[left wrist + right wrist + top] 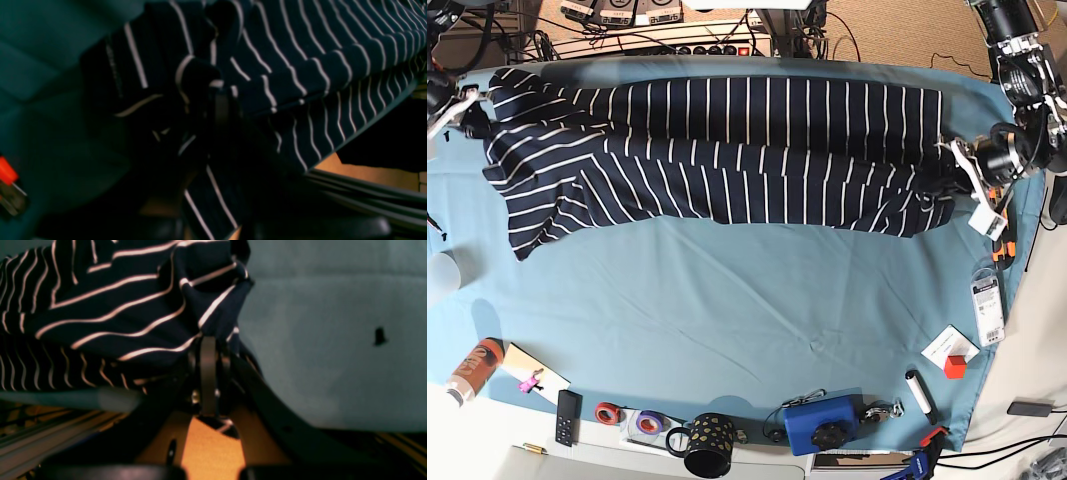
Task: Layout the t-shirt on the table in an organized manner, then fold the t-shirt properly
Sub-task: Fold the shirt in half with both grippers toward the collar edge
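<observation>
The t-shirt (717,150), dark navy with thin white stripes, is stretched across the far half of the table (747,300), held at both ends. My left gripper (955,165) is shut on the shirt's right end; the left wrist view shows bunched striped cloth (300,60) around the closed jaws (218,96). At the table's left edge my right gripper (467,100) is shut on the shirt's other end. The right wrist view shows cloth (116,306) pinched in its fingers (208,350). A sleeve part hangs down toward the front left (537,235).
Along the near edge sit a blue box (820,423), a dotted mug (710,445), tape rolls (627,417), a remote (567,417) and a bottle (472,370). Orange-handled tools (999,250), a packaged item (987,297) and cards (949,345) lie at the right. Cables and power strips (677,45) run behind.
</observation>
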Controlling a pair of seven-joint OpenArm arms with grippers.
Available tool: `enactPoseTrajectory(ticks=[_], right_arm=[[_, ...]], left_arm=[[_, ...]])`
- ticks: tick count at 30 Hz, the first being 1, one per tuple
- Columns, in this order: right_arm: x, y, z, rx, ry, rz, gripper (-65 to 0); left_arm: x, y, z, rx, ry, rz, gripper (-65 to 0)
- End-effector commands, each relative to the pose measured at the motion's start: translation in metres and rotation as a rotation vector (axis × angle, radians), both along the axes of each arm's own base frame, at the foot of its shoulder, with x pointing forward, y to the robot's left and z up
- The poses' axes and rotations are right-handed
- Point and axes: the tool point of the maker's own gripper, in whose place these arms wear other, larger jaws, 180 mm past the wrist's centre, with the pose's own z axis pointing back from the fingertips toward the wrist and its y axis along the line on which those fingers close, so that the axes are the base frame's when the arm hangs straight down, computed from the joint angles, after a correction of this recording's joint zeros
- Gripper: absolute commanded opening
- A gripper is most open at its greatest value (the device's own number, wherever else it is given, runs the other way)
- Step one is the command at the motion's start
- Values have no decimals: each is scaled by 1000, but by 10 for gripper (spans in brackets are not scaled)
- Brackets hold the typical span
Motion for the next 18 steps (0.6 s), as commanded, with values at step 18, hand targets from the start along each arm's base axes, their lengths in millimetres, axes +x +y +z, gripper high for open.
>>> enactPoseTrajectory(ticks=[18], right_arm=[[-21,-5,-2,-35,59,18,-650]], left_arm=[[-20,12,-6,18,32,23,-650]])
